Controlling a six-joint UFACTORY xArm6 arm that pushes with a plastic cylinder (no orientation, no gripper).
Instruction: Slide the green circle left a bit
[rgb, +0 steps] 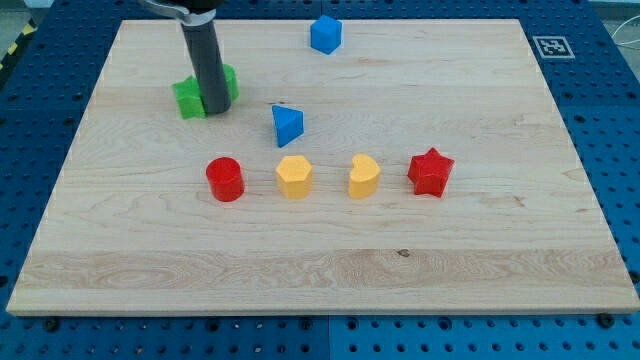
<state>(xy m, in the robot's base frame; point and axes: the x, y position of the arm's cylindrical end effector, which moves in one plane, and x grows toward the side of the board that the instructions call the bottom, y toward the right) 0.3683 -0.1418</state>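
Note:
Two green blocks sit near the view's upper left of the wooden board (320, 270). One green block (186, 98) lies just left of my rod; its shape looks star-like. The other green block (230, 82), rounded like a circle, is just right of the rod and partly hidden by it. My tip (216, 110) rests on the board between the two, touching or almost touching both. The rod rises to the view's top edge.
A blue angular block (325, 34) lies near the top centre. A blue triangle (287, 124) sits right of my tip. Below it runs a row: red cylinder (225, 179), yellow hexagon (294, 177), yellow heart (363, 176), red star (431, 171).

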